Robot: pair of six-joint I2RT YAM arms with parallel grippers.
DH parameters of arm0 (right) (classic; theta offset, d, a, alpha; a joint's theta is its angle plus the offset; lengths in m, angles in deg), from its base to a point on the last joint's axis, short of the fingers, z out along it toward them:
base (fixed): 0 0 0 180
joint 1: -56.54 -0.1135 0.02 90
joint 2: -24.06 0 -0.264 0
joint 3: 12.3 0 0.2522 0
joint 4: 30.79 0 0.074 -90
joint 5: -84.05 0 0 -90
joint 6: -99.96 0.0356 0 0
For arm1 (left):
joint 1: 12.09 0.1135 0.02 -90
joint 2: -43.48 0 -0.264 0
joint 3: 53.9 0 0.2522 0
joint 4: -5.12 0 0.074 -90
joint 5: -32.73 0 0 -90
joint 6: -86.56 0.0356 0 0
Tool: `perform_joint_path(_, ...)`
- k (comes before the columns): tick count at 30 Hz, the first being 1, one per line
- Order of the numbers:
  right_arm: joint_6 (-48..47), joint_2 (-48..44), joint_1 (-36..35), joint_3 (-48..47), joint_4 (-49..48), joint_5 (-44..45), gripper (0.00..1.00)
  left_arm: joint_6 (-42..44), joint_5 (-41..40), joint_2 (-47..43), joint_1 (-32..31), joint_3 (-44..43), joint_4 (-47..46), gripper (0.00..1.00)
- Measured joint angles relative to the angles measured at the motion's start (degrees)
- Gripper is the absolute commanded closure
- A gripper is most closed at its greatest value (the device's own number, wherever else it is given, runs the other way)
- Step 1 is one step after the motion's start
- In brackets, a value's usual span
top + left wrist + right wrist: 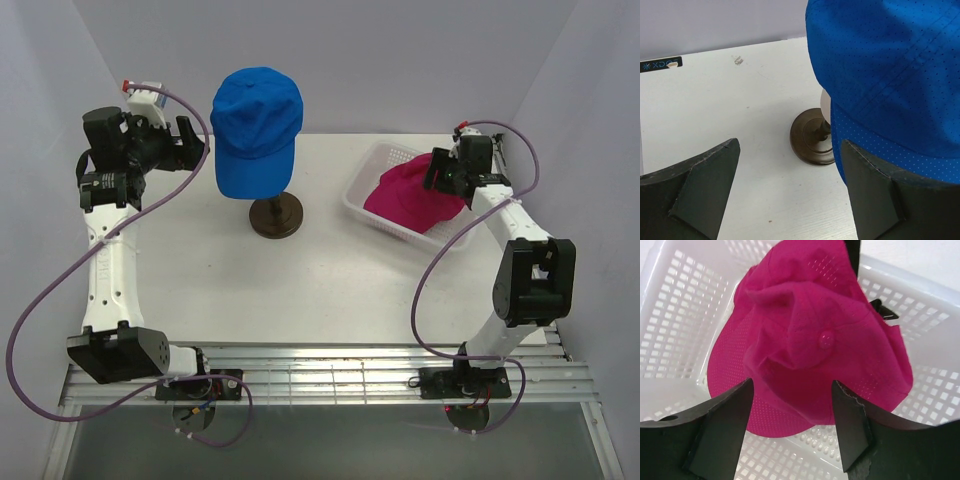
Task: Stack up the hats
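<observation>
The right gripper (pixel 792 384) is held above the basket (pixel 372 163) with its jaws parted; nothing is gripped. Just beyond its fingers (pixel 720 435), a crumpled pink hat (pixel 815 345) is seen lying in the basket, crown up. Whether the fingers touch the fabric cannot be told.

The left gripper (pixel 789 145) is spread wide and nothing is clasped. It is held beside the blue hat (pixel 256 130), which is set on a head (pixel 826 102) above a dark round stand (pixel 276 216). The hat's brim is seen close by the right finger (pixel 875 195). Both basket and stand are borne by the white table (pixel 300 290).
</observation>
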Motion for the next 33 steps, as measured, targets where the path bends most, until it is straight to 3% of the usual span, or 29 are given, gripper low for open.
perform_joint_path(7, -1.3, 0.8, -0.5, 0.5, 0.1, -3.0, 0.34, 0.0, 0.7, 0.0, 0.0, 0.5, 0.0, 0.07)
perform_joint_path(16, -3.5, 7.0, -1.1, -2.7, 2.2, -4.1, 0.51, 0.0, 1.3, 0.0, 0.0, 0.6, 0.0, 0.07)
perform_joint_path(23, -5.4, 7.2, -1.8, -4.6, 3.4, -4.5, 0.92, 0.0, 1.7, 0.0, 0.0, 0.7, 0.0, 0.07)
perform_joint_path(33, -8.1, 6.7, -2.2, -5.0, 3.9, -4.2, 0.92, 0.2, 2.0, 0.0, 0.0, 0.7, 0.0, 0.07)
